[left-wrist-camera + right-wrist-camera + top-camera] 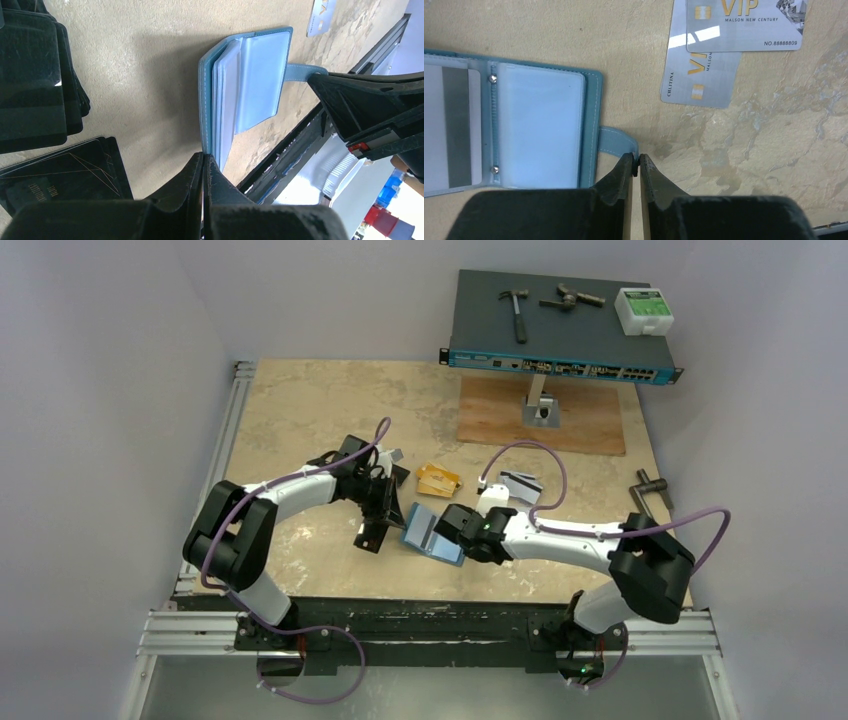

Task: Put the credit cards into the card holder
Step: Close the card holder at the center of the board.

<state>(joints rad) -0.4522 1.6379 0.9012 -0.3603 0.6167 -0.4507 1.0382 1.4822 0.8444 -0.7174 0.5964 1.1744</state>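
Open teal card holder [541, 130] on the left, right gripper [635, 160] pinching its snap tab [616, 142], two overlapping silver VIP cards [704, 75] top right.

Left arm [290, 485]: reaches from its near-left base to the right, with the wrist angled down toward the table's centre. Left gripper [204, 159]: fingers pressed together, no gap visible. Right arm [570, 532]: extends leftward from its near-right base, low and close to level. Right gripper [639, 161]: fingers almost meeting, with a thin slit between the tips. The two grippers are near each other but not touching.
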